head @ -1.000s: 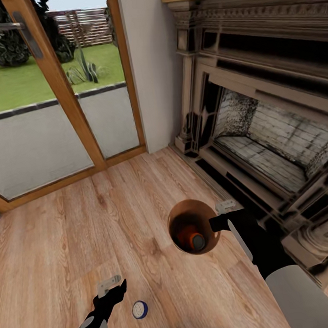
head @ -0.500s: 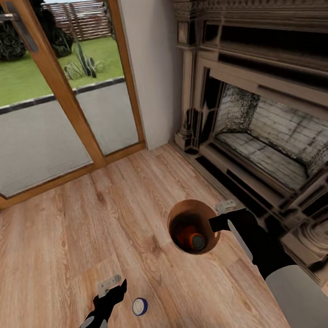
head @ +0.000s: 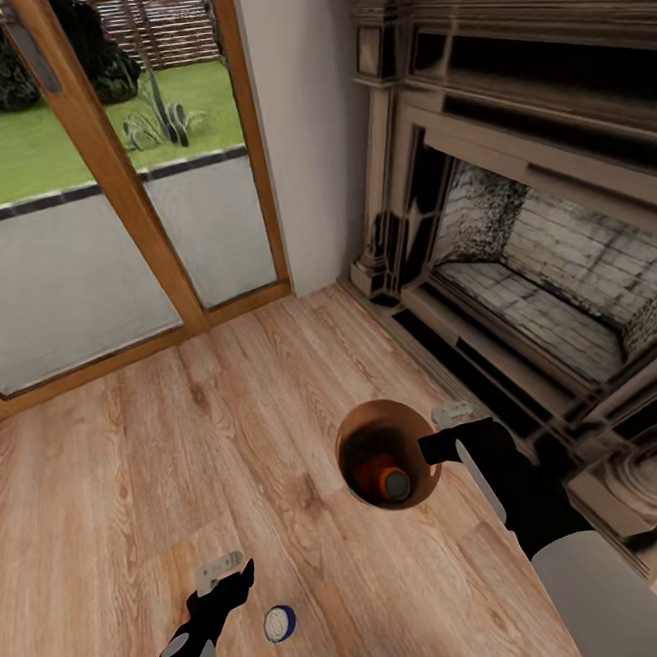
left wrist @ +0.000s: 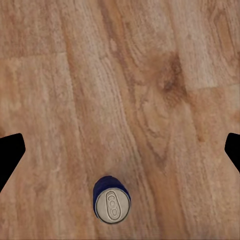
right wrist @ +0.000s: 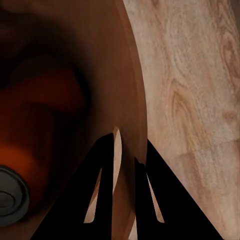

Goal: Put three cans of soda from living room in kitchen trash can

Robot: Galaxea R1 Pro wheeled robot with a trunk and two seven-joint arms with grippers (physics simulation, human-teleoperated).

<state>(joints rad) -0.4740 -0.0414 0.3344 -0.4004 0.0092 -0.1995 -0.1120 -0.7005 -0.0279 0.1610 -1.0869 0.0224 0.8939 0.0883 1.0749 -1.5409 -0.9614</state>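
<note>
The right gripper [right wrist: 124, 170] has its two dark fingers pinched on the rim of the tash can [right wrist: 131, 100], one finger inside the wall and one outside, so the copper bin is carried by its right-hand edge. In the head view the tash can [head: 351, 437] hangs just left of that right gripper [head: 449, 427], above the wood floor [head: 131, 468] in front of the fireplace [head: 545, 278]. Its dark inside holds orange soda cans [head: 388, 481], one showing a round grey top, with more orange beside it; whether that is one can or two cannot be told for sure. The left gripper [left wrist: 120, 150] has its jaws spread wide, only the tips showing at the far sides of the left wrist view, holding nothing. The blue soda can [left wrist: 112, 204] stands upright on the planks, not yet between those tips but off to one side of their line. In the head view the left gripper [head: 219, 572] sits just left of the blue soda can [head: 280, 623], which is nearer the robot. To do this pick well, the arm probably needs to draw back until the can is centred between the fingers, then descend straight and close around its body, keeping the bin level in the other arm
</note>
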